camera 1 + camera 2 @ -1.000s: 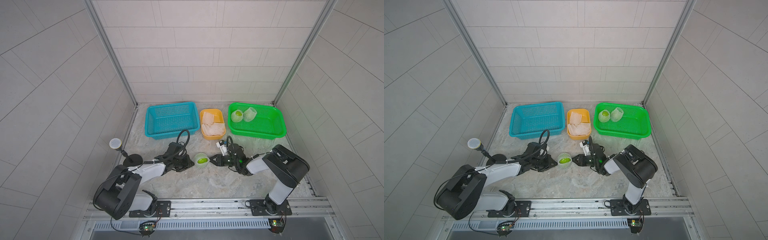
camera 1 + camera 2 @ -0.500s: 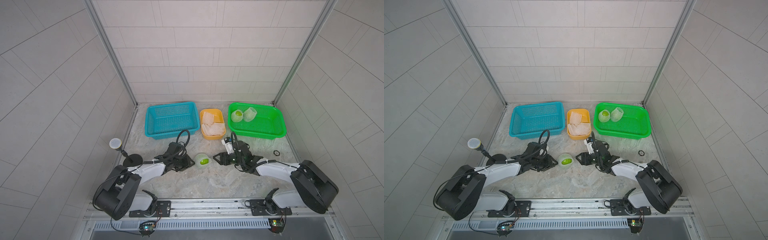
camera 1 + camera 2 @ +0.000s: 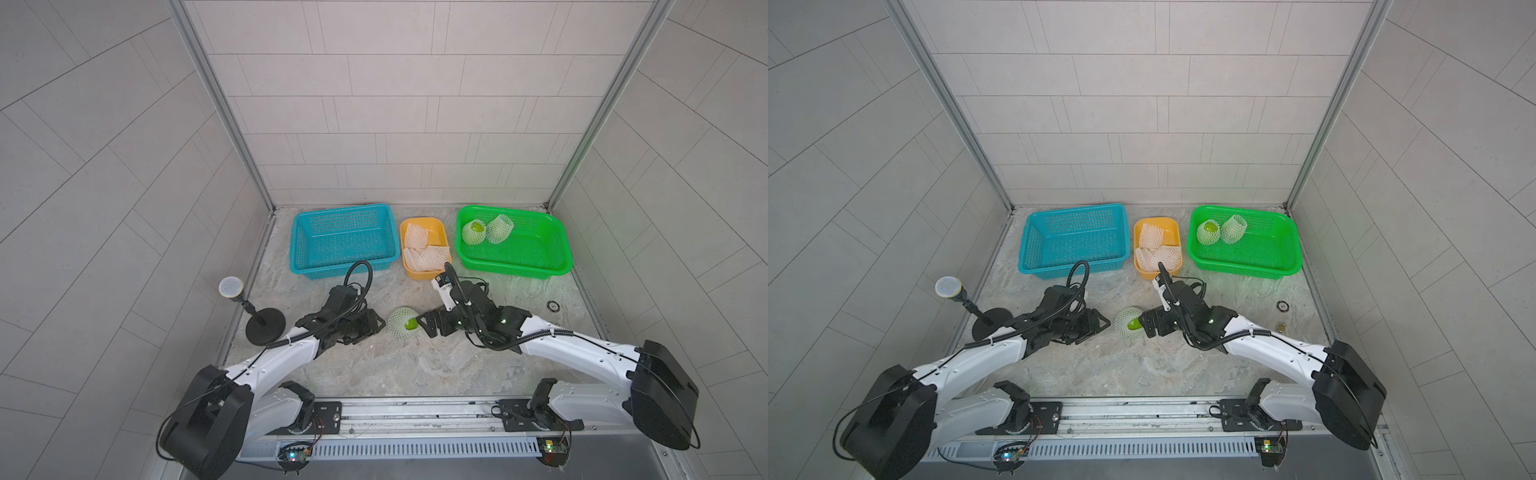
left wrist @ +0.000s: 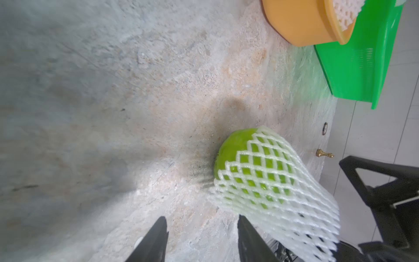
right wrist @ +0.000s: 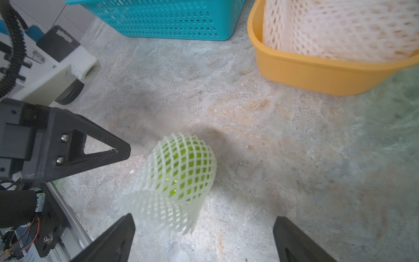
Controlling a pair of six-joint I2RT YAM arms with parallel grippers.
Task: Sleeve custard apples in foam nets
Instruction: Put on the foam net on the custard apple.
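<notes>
Top views: one custard apple (image 3: pixel 409 325), sleeved in a foam net (image 3: pixel 397 323), lies on the table (image 3: pixel 374 365) on the robot's side of the orange tub (image 3: pixel 420 274), with the left gripper (image 3: pixel 376 325) and right gripper (image 3: pixel 422 327) just beside it on opposite sides. Left wrist view: the left jaws stand apart and empty, and the fruit's bare end faces away from the right gripper. Right wrist view: the right jaws are spread wide, holding nothing. The net's slack end, apparently on its long axis, points between them, which favours the right arm.
</notes>
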